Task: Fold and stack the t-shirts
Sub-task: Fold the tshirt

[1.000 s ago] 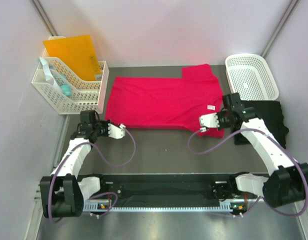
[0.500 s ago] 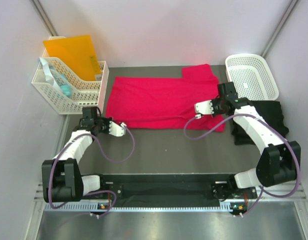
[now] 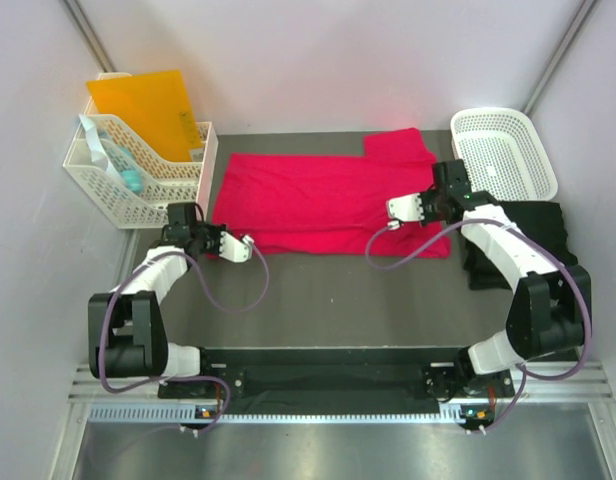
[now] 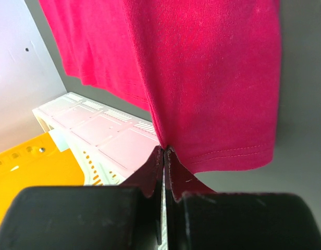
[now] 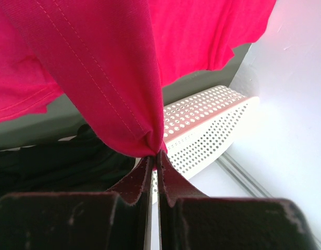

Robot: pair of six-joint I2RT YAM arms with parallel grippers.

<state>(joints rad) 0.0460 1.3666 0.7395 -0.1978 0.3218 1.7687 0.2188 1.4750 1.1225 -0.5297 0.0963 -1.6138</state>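
A bright pinkish-red t-shirt (image 3: 318, 195) lies spread across the middle of the table. Its near edge is lifted at both ends. At the near left corner my left gripper (image 3: 216, 238) is shut on the hem (image 4: 223, 156), and the cloth hangs up and away from the jaws (image 4: 164, 150). On the right side my right gripper (image 3: 433, 202) is shut on a bunched fold of the same shirt (image 5: 124, 99), pinched at the tips (image 5: 156, 152). A black t-shirt (image 3: 528, 240) lies crumpled at the right, below the basket, and shows dark under the fold (image 5: 56, 161).
A white perforated basket (image 3: 503, 160) (image 5: 212, 125) stands at the back right, close behind the right gripper. A white lattice organizer (image 3: 138, 185) with an orange folder (image 3: 148, 110) stands at the back left (image 4: 98, 130). Grey walls close in both sides.
Both grippers have moved away from the near edge, carrying the red shirt's near edge with them. The right one went back and a little left, and the white neck label is now covered.
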